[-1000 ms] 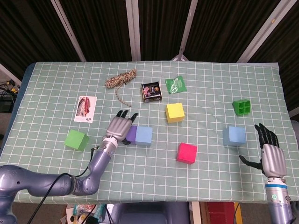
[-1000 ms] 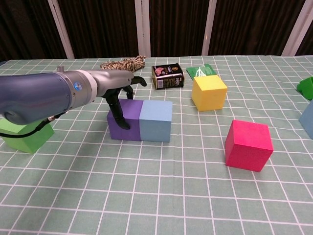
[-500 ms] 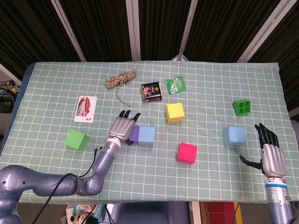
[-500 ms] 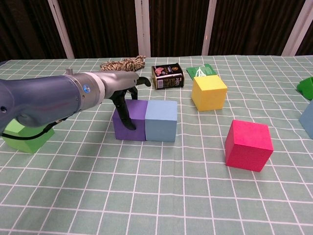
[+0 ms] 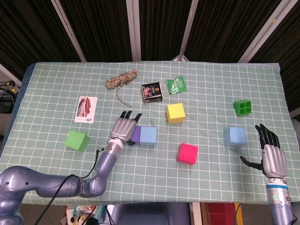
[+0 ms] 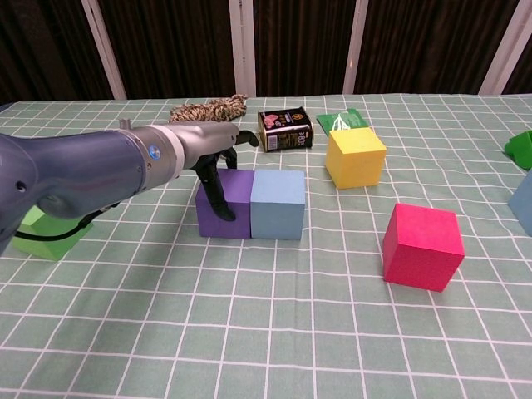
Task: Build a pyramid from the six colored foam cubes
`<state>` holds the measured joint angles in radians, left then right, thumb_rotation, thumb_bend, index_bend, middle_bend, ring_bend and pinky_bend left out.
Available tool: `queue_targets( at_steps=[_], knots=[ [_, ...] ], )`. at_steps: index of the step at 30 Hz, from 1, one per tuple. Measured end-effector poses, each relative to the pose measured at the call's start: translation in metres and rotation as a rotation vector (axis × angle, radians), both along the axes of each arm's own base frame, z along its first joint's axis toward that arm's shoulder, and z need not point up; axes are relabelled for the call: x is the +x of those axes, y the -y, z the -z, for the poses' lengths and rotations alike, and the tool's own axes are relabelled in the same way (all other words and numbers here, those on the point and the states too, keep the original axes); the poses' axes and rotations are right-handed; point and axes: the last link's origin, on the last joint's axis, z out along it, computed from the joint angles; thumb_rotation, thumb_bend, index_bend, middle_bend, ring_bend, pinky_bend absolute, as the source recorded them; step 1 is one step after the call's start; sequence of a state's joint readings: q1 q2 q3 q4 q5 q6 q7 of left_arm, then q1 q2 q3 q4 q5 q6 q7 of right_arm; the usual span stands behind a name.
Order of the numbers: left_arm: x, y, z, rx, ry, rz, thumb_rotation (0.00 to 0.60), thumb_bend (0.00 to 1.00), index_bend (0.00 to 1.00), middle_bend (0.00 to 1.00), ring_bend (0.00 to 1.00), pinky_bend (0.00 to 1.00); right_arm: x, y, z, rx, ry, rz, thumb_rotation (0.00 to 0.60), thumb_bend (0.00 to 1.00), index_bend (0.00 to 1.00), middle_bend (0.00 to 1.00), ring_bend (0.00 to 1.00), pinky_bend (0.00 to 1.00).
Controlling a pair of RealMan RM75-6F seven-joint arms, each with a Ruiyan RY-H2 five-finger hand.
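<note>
My left hand [image 5: 124,127] lies with its fingers [image 6: 218,198] pressed against the left face of a purple cube [image 6: 237,204], holding nothing. The purple cube [image 5: 135,134] touches a light blue cube [image 5: 148,136] on its right side; together they form a row. A yellow cube [image 5: 175,113] sits behind them to the right, and a pink cube [image 5: 187,153] in front to the right. At the left is a green cube [image 5: 77,140]. A second blue cube [image 5: 235,137] stands at the right, close to my open right hand [image 5: 273,157].
A twine bundle [image 5: 121,78], a dark tin [image 5: 152,92] and a green packet [image 5: 176,85] lie at the back. A printed card [image 5: 86,109] is at the left. A green moulded block [image 5: 242,107] sits at the far right. The checked cloth [image 5: 211,70] covers the table.
My left hand has slid the purple and light blue cubes together a little to the right. The right hand has stayed still.
</note>
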<state>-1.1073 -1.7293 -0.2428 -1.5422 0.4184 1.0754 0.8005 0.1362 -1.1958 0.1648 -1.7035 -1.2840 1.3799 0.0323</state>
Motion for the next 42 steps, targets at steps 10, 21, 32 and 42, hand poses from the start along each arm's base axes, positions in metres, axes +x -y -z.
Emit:
queue_targets(
  at_steps=[10, 21, 32, 42],
  knots=[
    [0.0017, 0.0014, 0.0009, -0.006, 0.001, -0.001, 0.600, 0.22, 0.06, 0.38, 0.01, 0.00, -0.0002, 0.0004, -0.0002, -0.001, 0.000, 0.001, 0.600, 0.18, 0.00, 0.00, 0.00, 0.00],
    [0.0011, 0.0032, -0.0015, -0.011, -0.008, 0.004, 0.600, 0.22, 0.06, 0.38, 0.01, 0.00, 0.0000, 0.0004, -0.0003, -0.004, 0.000, 0.000, 0.600, 0.18, 0.00, 0.00, 0.00, 0.00],
    [-0.0019, 0.0031, -0.0032, -0.008, -0.018, -0.005, 0.600, 0.22, 0.06, 0.31, 0.01, 0.00, 0.0001, 0.0003, -0.0001, -0.003, -0.001, 0.001, 0.600, 0.18, 0.00, 0.00, 0.00, 0.00],
    [-0.0033, 0.0023, -0.0030, 0.002, -0.024, -0.007, 0.600, 0.15, 0.00, 0.05, 0.00, 0.00, -0.0002, 0.0005, 0.0000, -0.002, -0.001, 0.002, 0.600, 0.18, 0.00, 0.00, 0.00, 0.00]
  ],
)
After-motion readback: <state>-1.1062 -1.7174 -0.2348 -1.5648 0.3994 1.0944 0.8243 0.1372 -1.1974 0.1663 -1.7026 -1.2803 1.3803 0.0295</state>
